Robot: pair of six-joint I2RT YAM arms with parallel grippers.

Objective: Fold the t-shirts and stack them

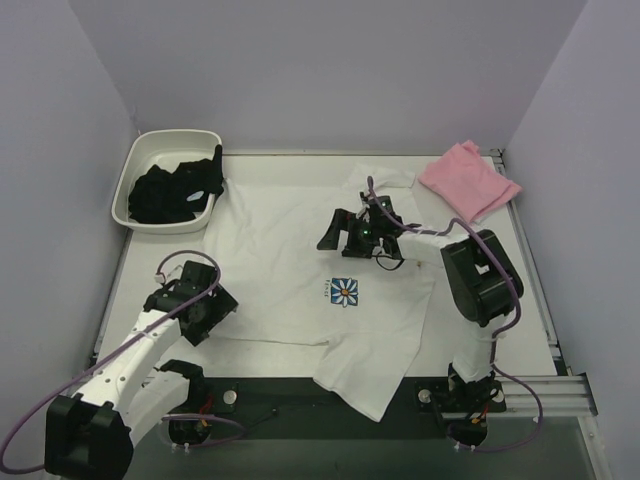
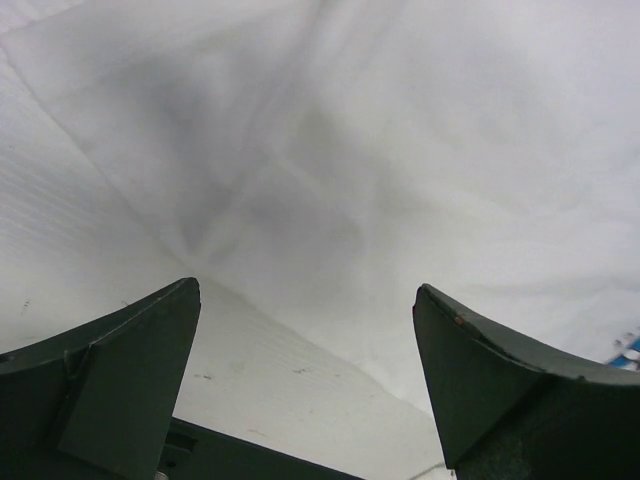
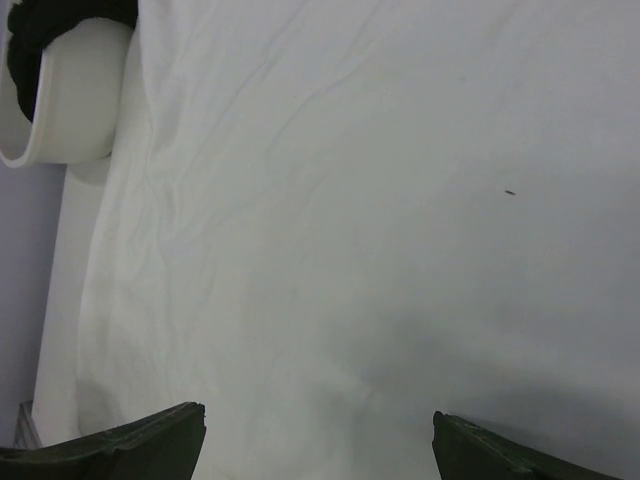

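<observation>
Plainly, both pairs of fingers stand spread wide with nothing between them. The left gripper (image 2: 305, 290) shows its two dark fingers (image 2: 130, 370) over the edge of the white t-shirt (image 2: 400, 150); the cloth fills the space ahead of the tips, and beneath and to their left lies a strip of the bare, finely ribbed white table (image 2: 80, 270). The right gripper (image 3: 320, 415) hangs above the middle of the same shirt, lightly creased fabric running out ahead of its fingertips (image 3: 130, 450). Far ahead and to the left of them sits the white tub (image 3: 70, 110) with dark cloth (image 3: 50, 20) inside. From above, the left gripper (image 1: 205, 305) is at the shirt's near left edge and the right gripper (image 1: 340, 232) is over its upper chest, the daisy print (image 1: 345, 292) just nearer the bases than the right fingers. The white shirt lies flat and unfolded, one sleeve hanging over the table's near edge. Well beyond the right gripper, at the far right corner, rests the pink t-shirt (image 1: 468, 178), loosely folded. Pale lavender walls (image 1: 330, 70) close in three sides. Count: two arms, two t-shirts, one tub; how many dark garments it holds cannot be told.
</observation>
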